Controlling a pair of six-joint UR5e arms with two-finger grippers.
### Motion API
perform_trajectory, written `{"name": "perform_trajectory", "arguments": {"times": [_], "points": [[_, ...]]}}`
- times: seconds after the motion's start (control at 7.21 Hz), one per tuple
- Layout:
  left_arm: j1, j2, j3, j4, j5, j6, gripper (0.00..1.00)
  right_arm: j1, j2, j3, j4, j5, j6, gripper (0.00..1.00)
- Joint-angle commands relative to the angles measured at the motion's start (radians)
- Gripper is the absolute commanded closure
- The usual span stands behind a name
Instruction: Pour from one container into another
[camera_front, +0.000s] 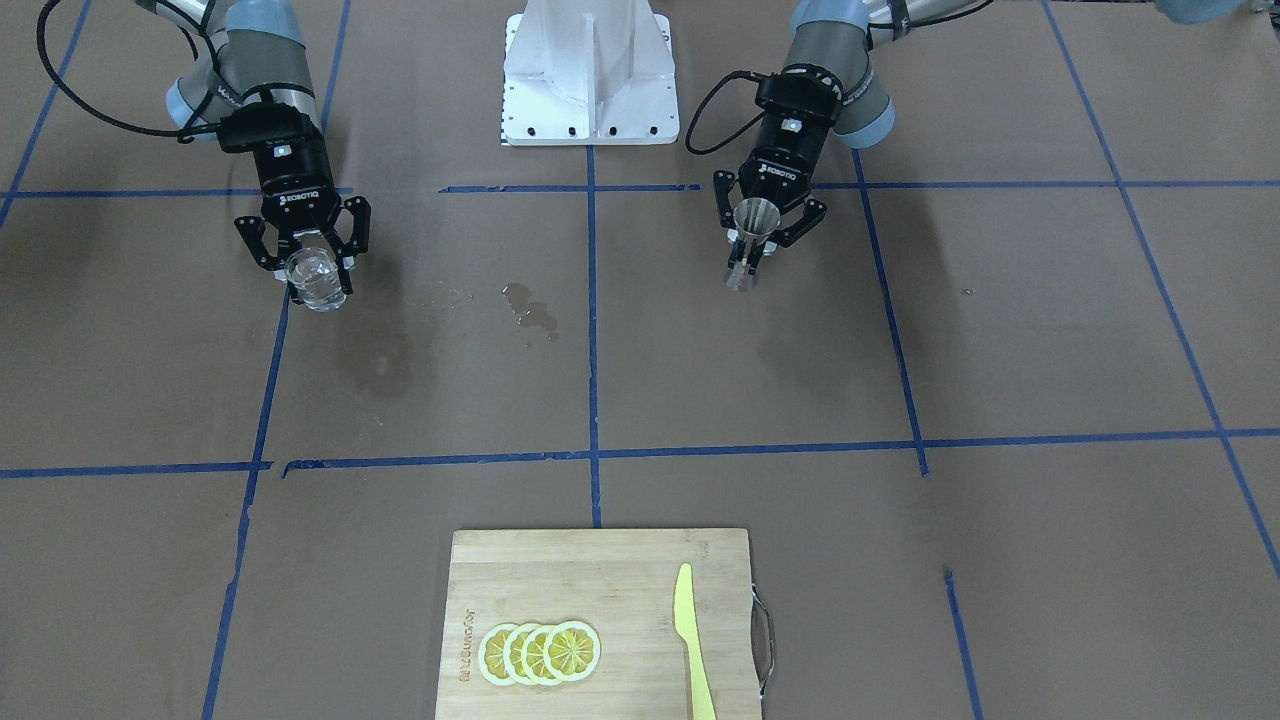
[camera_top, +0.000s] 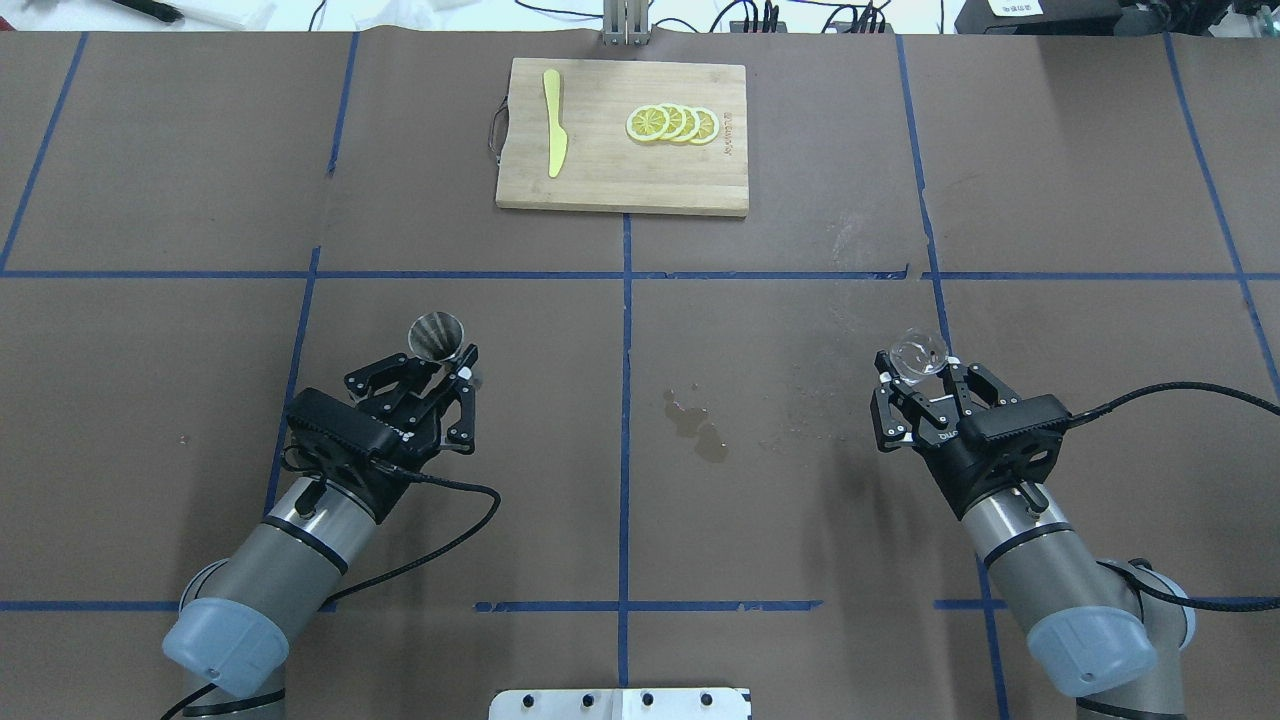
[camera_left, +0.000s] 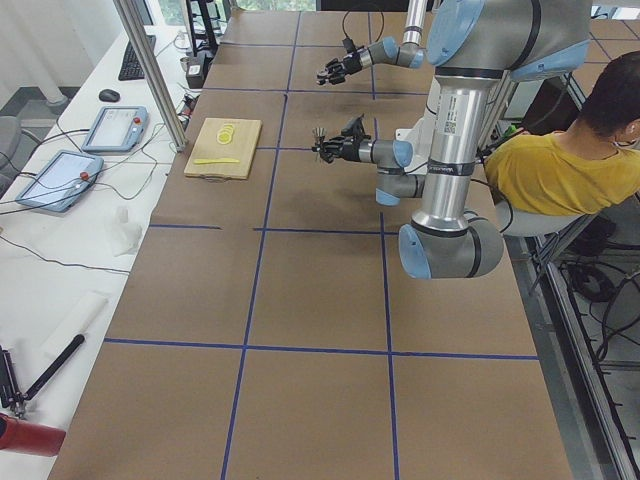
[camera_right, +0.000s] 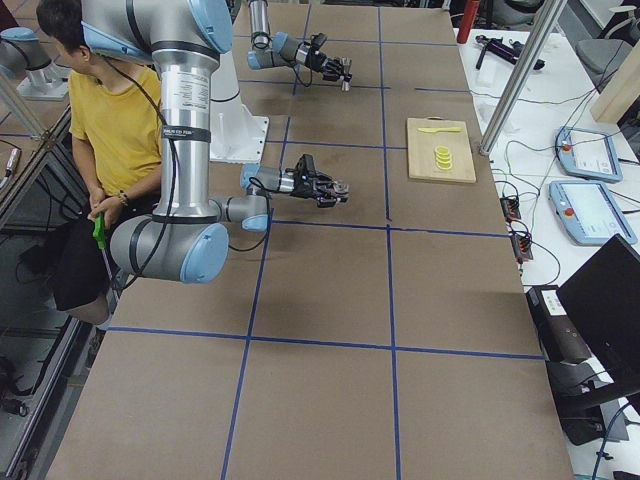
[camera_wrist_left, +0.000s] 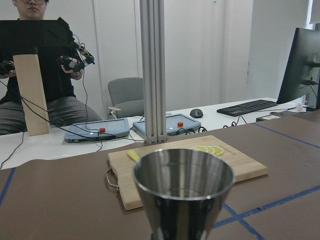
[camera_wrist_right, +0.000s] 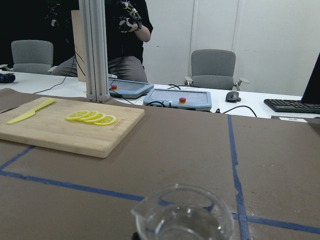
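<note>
Right gripper (camera_top: 915, 375): fingers closed around the wall of the glass cup (camera_top: 918, 353), mouth up, apparently lifted off the bench (camera_top: 800, 520), well to the robot's right of the wet patch (camera_top: 695, 428). Left gripper (camera_top: 458, 368): fingers pinched on the narrow waist of the steel jigger (camera_top: 437, 338), wide cone upward, about as far from the wet patch on the robot's left.

Cup probably light, rigid, smooth and breakable, and slippery if wet; best held as now, mid-wall, with firm but not crushing pressure. Fill level too hard to read through the clear glass. Jigger likely light and stiff, top-heavy about its waist, so prone to swivel between the fingers if knocked; small mouth, hence little margin for the pour.

Wet patch itself a hint of how easily liquid misses. Cutting board (camera_top: 620, 185) with lemon slices (camera_top: 672, 123) and yellow knife (camera_top: 553, 135) well beyond the wet patch, away from the robot, probably outside the path between cup and jigger.
</note>
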Motion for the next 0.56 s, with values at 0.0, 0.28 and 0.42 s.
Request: {"name": "perform_trajectory", "arguments": {"times": [0.0, 0.28, 0.42], "points": [[-0.024, -0.054, 0.004, -0.002, -0.116, 0.026, 1.0, -0.029, 0.019, 0.066, -0.004, 0.03, -0.047, 1.0], [-0.025, -0.128, 0.063, -0.026, -0.127, 0.13, 1.0, -0.06, 0.024, 0.115, -0.03, 0.032, -0.056, 1.0], [-0.023, -0.134, 0.085, -0.054, -0.177, 0.133, 1.0, -0.067, 0.084, 0.135, -0.067, 0.033, -0.08, 1.0]]}}
